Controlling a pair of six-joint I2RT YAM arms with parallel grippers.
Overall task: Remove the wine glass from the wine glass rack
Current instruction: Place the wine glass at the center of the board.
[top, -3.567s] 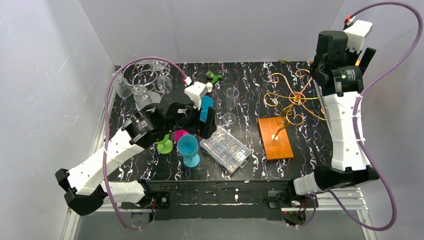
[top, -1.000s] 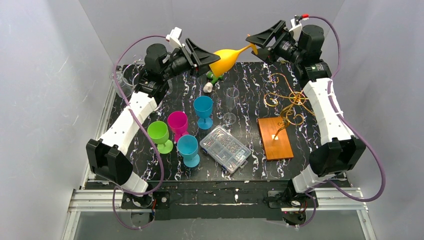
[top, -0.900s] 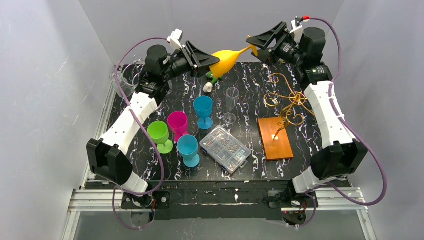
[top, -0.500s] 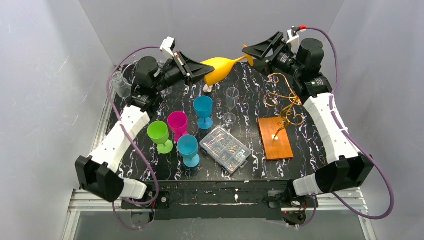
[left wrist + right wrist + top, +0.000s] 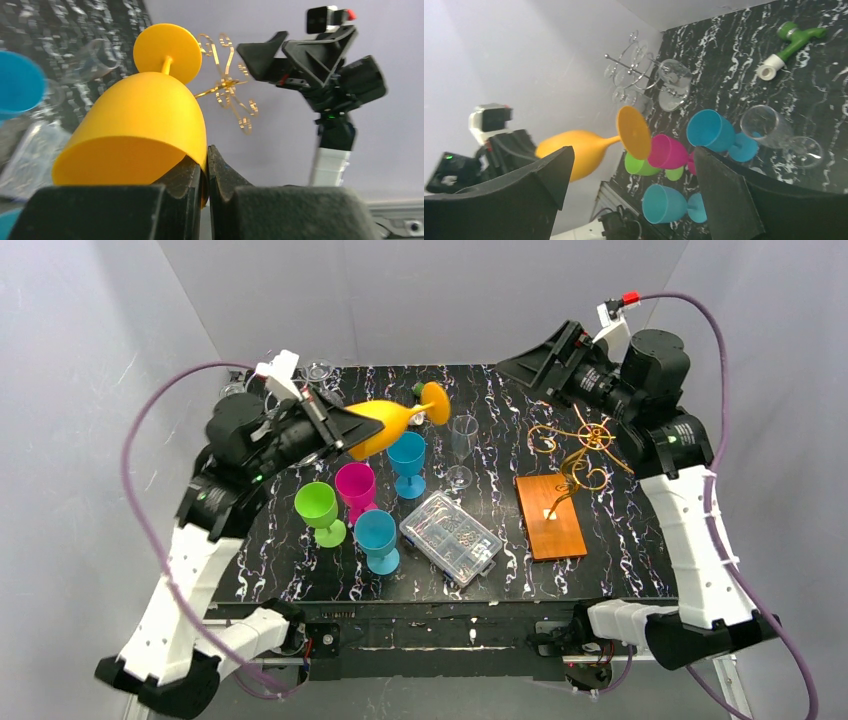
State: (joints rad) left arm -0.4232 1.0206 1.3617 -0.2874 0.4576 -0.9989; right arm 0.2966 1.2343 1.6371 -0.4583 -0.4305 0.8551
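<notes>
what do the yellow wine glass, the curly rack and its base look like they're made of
Yellow wine glass: probably plastic; opaque, matte, evenly coloured. Rack: seemingly thin metal wire, bent into curls, shiny gold finish. Base: looks like wood; smooth orange-brown, faint sheen.

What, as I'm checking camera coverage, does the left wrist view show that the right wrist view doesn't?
Only left wrist: the golden wine glass rack. Only right wrist: a silver rack with clear glasses, a pink goblet, a green-and-white tool. Both: the yellow wine glass the left hand holds.
</notes>
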